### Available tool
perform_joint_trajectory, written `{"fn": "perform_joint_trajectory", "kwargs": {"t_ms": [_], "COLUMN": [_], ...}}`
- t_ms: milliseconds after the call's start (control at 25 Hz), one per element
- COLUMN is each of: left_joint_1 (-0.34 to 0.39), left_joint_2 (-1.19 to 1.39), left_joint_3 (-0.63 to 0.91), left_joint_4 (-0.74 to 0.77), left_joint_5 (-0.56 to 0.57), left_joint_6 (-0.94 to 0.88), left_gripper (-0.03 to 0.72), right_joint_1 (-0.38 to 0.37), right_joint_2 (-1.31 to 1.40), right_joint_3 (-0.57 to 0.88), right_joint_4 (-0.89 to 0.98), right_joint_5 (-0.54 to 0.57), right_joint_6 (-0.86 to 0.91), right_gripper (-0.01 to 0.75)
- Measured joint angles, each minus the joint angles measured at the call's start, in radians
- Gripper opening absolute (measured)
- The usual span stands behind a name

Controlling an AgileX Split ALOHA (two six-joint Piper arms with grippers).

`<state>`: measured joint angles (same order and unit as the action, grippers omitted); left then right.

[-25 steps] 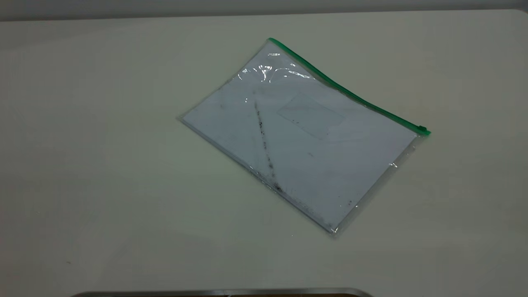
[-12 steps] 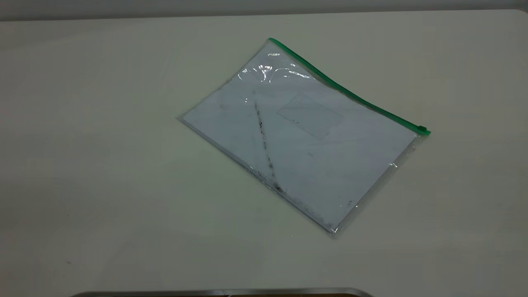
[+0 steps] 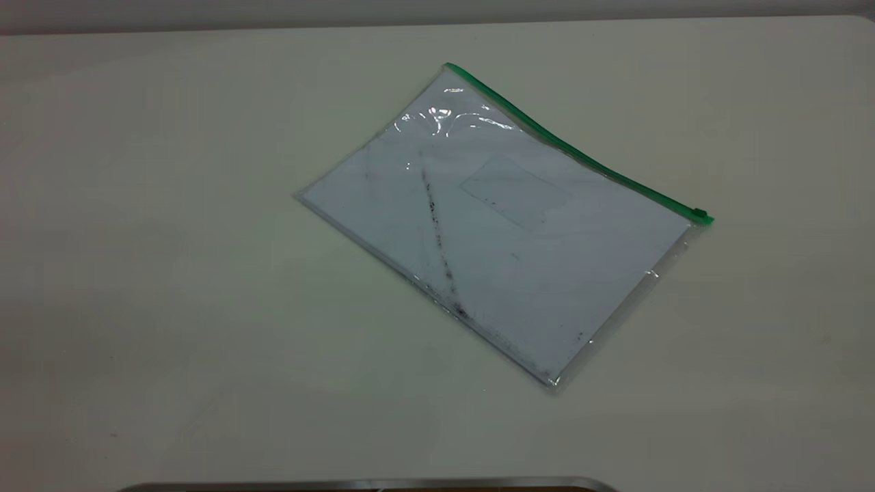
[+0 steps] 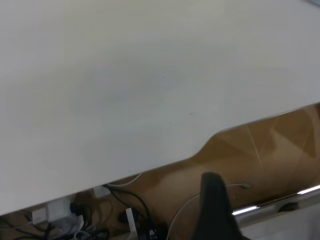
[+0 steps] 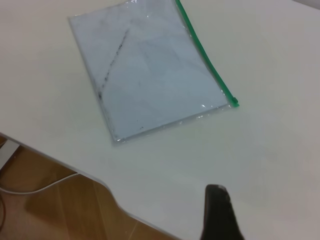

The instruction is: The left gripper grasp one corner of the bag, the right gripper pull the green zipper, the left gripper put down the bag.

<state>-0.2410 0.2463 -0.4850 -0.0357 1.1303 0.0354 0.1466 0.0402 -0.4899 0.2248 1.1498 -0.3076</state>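
The bag (image 3: pixel 499 232) lies flat on the white table, right of centre, with a white sheet and a dark diagonal smudge inside. The green zipper (image 3: pixel 581 156) runs along its far edge, with the slider tab (image 3: pixel 699 214) at the right end. The wrinkled shiny corner of the bag (image 3: pixel 451 75) is at the strip's far left end. Neither gripper shows in the exterior view. The right gripper (image 5: pixel 218 212) hovers over the table's near right part, apart from the bag (image 5: pixel 145 70) and its zipper (image 5: pixel 206 59). The left gripper (image 4: pixel 214 207) hangs past the table's edge, with only a sliver of the bag in its view.
The table edge (image 4: pixel 150 172) has a curved notch, with brown floor, cables and a power strip (image 4: pixel 55 212) below it. A metal bar (image 3: pixel 369 484) lies along the front edge. The notched edge also shows in the right wrist view (image 5: pixel 107 187).
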Motion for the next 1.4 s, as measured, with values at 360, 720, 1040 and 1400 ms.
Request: {"fn": "perform_joint_trajectory", "kwargs": {"t_ms": [360,720,1040,1400], "left_joint_1": [0.209,0.245,0.246,0.247], "left_joint_2": [-0.149,-0.265,-0.265,-0.265], "left_joint_3": [0.0,0.0,0.0,0.0], "left_joint_4": [0.0,0.0,0.0,0.0], "left_joint_5": [-0.001,0.004,0.004,0.004], "left_joint_6": [0.0,0.0,0.0,0.0], "left_gripper": [0.59,0.59,0.59,0.59], "right_joint_1": [0.0,0.0,0.0,-0.215], "right_joint_2": [0.0,0.0,0.0,-0.041], "right_joint_3": [0.002,0.004,0.004,0.004], "right_joint_4": [0.0,0.0,0.0,0.007], "right_joint_5": [0.0,0.001,0.001,0.001], "right_joint_6": [0.0,0.0,0.0,0.0], "right_gripper": [0.516,0.516,0.516,0.516]}}
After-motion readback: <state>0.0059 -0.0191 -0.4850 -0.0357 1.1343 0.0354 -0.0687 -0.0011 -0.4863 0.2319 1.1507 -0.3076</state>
